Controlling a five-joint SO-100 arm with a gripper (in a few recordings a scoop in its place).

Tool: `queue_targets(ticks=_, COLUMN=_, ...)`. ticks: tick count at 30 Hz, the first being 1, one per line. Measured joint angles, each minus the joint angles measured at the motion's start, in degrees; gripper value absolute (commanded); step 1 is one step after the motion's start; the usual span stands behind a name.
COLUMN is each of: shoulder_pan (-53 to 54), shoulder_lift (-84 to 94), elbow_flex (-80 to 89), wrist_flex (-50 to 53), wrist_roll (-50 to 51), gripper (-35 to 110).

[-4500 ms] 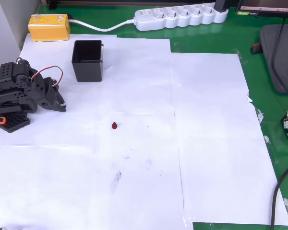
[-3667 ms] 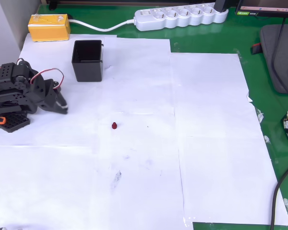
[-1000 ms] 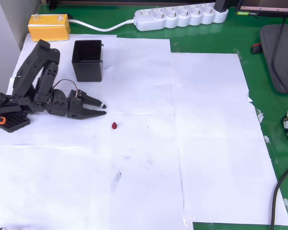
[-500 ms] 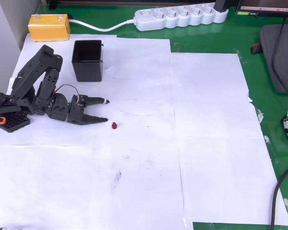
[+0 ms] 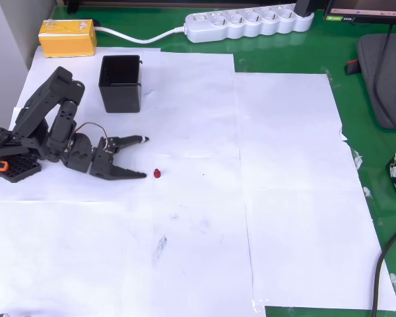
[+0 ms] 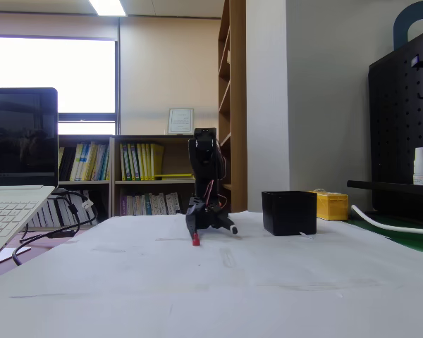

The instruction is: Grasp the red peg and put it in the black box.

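Gaping wide, the gripper (image 5: 145,157) holds nothing beside the red peg (image 5: 156,174).

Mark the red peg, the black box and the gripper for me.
red peg (image 5: 157,174), overhead view, on its rounded body.
black box (image 5: 121,98), overhead view, on its front outer wall.
gripper (image 5: 145,157), overhead view, midway between its spread fingertips.

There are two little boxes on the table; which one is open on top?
The black box, nearer the claw: you see straight into it. The yellow box at the corner is closed.
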Motion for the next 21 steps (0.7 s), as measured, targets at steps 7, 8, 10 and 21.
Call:
queue_targets(ticks=7, shoulder_pan=3.08, shoulder_lift=0.00, elbow_flex=3.60, wrist_flex=2.11, wrist_roll=0.00, gripper=40)
queue_targets(ticks=8, shoulder_pan=3.34, shoulder_lift=0.00, elbow_flex=4.13, wrist_flex=2.37, wrist_roll=0.00, gripper=40)
queue_targets(ticks=10, shoulder_pan=3.69, shoulder_lift=0.00, elbow_flex=5.10, wrist_flex=3.25, wrist_roll=0.00, gripper=41)
queue_targets(ticks=21, shoulder_pan=2.02, shoulder_lift=-2.37, elbow_flex=9.32, wrist_flex=9.93, wrist_roll=-1.32, gripper=41)
